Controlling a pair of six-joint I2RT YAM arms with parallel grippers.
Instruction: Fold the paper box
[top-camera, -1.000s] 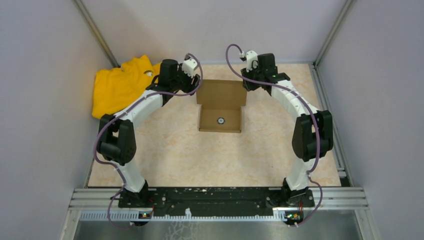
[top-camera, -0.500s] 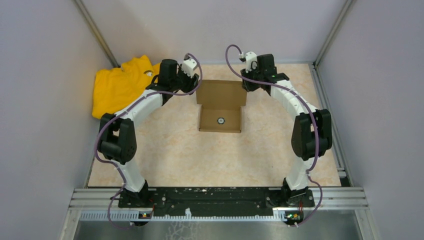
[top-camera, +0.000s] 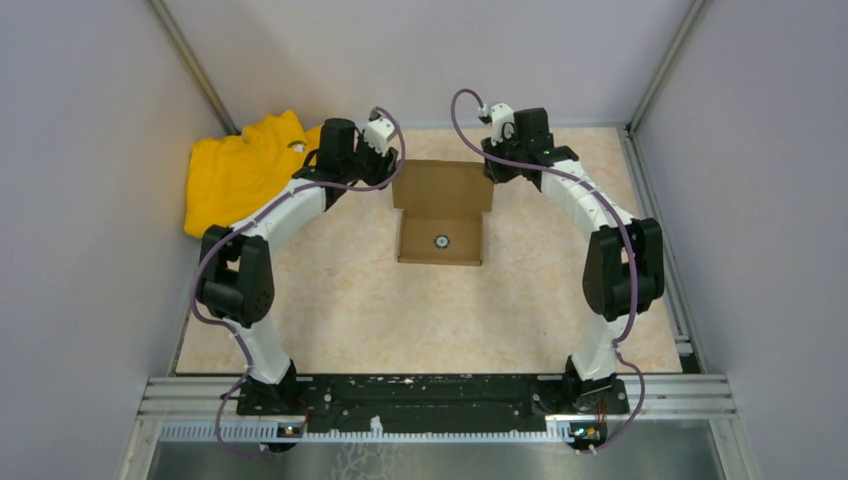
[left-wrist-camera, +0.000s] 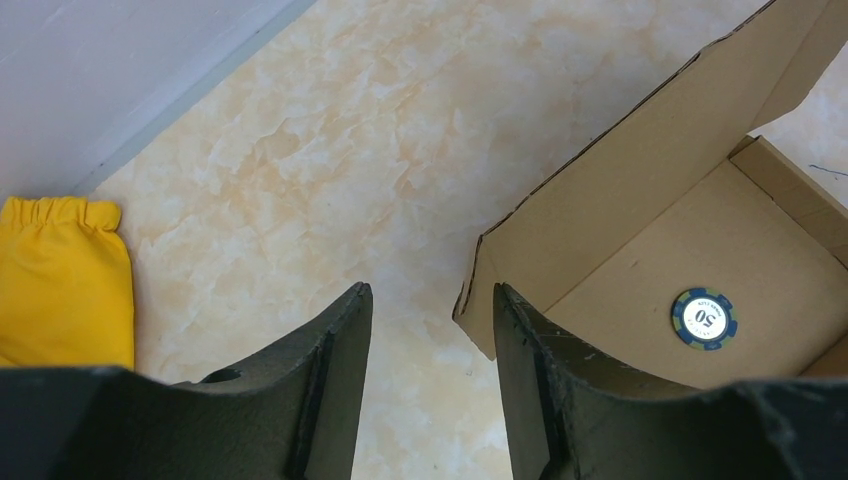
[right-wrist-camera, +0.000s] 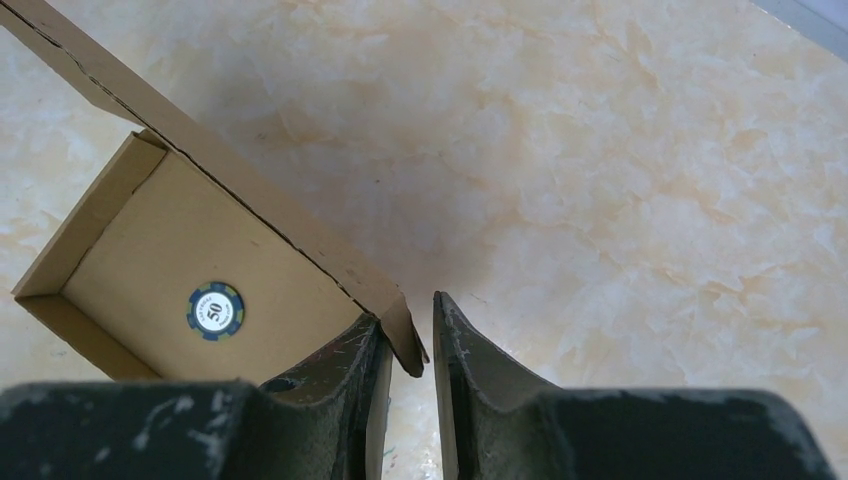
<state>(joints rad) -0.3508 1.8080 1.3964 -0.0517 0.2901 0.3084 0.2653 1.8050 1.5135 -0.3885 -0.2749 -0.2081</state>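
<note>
- The paper box (top-camera: 440, 225) sits between both grippers, its lid (top-camera: 442, 185) open and a 50 poker chip (right-wrist-camera: 215, 310) inside.
- The left gripper (left-wrist-camera: 430, 300) is spread and released; the lid's corner sits just inside its right finger (left-wrist-camera: 520, 360), likely for a pinch.
- The right gripper (right-wrist-camera: 408, 310) narrowly straddles the other corner; clamped or not, I cannot tell.

Only legible txt is the no. "50", dark digits on the white centre of a round chip (left-wrist-camera: 704, 319) w/ a blue and yellow-green rim, lying flat on the floor of the paper box (left-wrist-camera: 640, 170). Reads the same in both wrist views. From the top view the chip is too small to read, and any finer print round the digits is too blurred to tell.
</note>
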